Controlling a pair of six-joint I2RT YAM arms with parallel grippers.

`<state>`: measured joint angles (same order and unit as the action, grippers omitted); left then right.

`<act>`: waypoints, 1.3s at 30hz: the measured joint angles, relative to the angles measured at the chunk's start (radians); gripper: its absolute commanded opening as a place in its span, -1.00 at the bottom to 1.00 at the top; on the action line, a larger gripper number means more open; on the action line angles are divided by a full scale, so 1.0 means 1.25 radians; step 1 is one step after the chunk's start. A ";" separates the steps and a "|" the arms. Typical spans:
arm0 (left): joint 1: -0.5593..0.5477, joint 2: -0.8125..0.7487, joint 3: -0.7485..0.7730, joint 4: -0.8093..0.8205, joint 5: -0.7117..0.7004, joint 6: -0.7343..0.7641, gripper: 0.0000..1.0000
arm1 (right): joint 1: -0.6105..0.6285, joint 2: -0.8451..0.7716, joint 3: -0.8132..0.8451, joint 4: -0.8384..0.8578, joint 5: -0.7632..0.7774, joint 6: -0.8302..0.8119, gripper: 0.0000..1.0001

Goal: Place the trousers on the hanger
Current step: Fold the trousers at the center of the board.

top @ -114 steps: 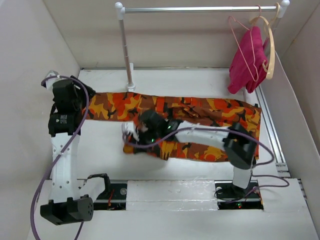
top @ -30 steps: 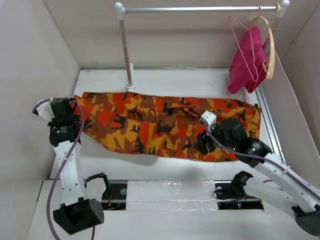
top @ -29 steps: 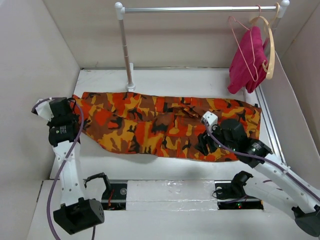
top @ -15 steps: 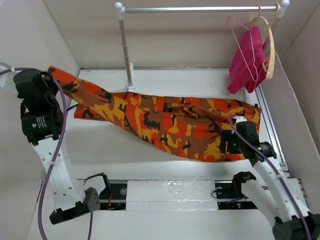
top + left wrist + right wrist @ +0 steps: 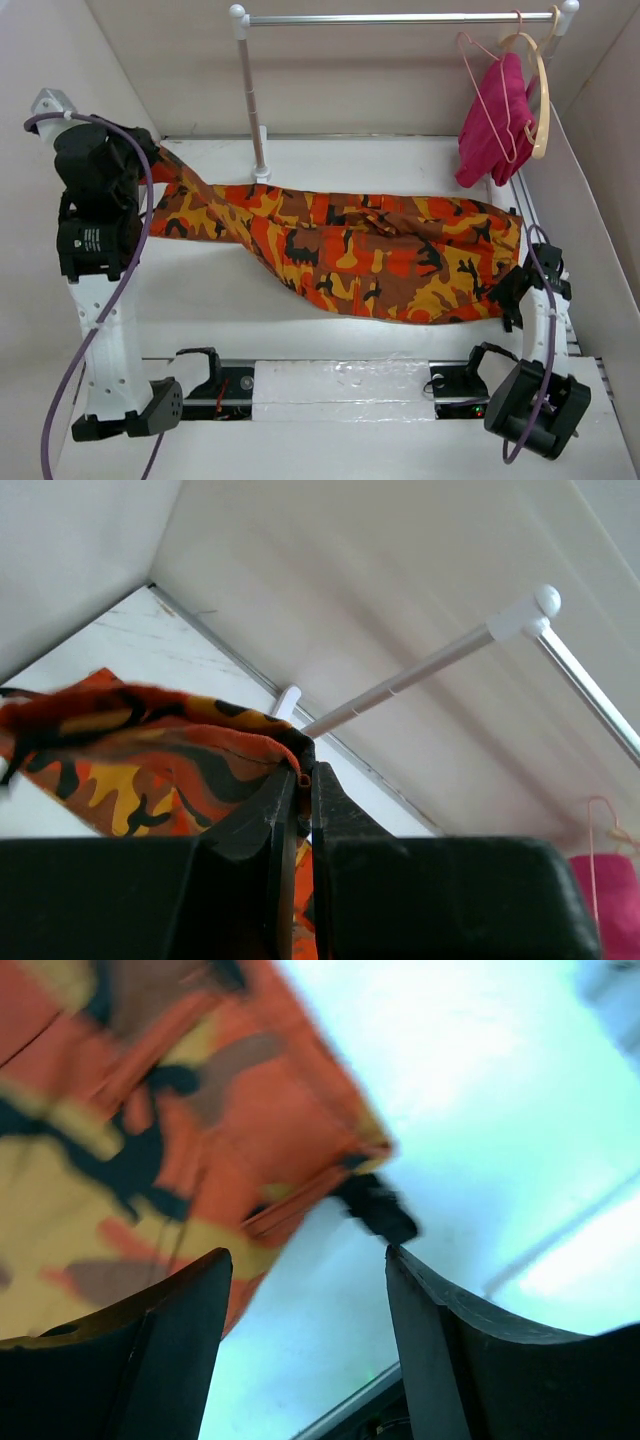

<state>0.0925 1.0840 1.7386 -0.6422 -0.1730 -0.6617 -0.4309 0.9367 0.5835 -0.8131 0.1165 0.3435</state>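
The camouflage trousers (image 5: 360,250) lie stretched across the table, waist at the right. Their left leg end is lifted off the surface. My left gripper (image 5: 150,168) is raised at the far left and is shut on that leg's hem; in the left wrist view the hem edge (image 5: 290,755) is pinched between the closed jaws of the left gripper (image 5: 301,785). My right gripper (image 5: 503,298) hovers open at the near right corner of the waist, and in the right wrist view its fingers (image 5: 180,1310) hold nothing, with the trousers (image 5: 130,1110) just beyond. The pink wire hanger (image 5: 478,70) hangs on the rail.
A garment rail (image 5: 400,18) on a white post (image 5: 250,90) spans the back. A magenta cloth (image 5: 495,120) and a pale wooden hanger (image 5: 541,90) hang at its right end. White walls close in left, back and right. A metal track (image 5: 545,260) runs along the right edge.
My left gripper has risen and pulled the leg end up and back to the left. The right arm has drawn away from the middle of the trousers to the right edge.
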 measured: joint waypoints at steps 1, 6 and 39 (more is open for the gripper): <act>-0.018 0.007 0.007 0.008 -0.010 0.017 -1.00 | -0.018 -0.001 0.000 -0.003 0.017 0.016 0.31; -0.042 0.045 0.014 0.010 -0.051 0.046 -1.00 | -0.031 0.004 0.000 -0.022 0.063 0.088 0.30; -0.019 0.105 0.093 0.026 -0.232 0.125 -1.00 | -0.115 0.132 0.365 -0.126 0.223 -0.230 -0.76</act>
<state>0.0692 1.2152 1.8545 -0.6102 -0.4629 -0.5056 -0.5747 1.1015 1.0401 -0.9710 0.3950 0.0563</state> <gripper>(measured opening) 0.021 0.023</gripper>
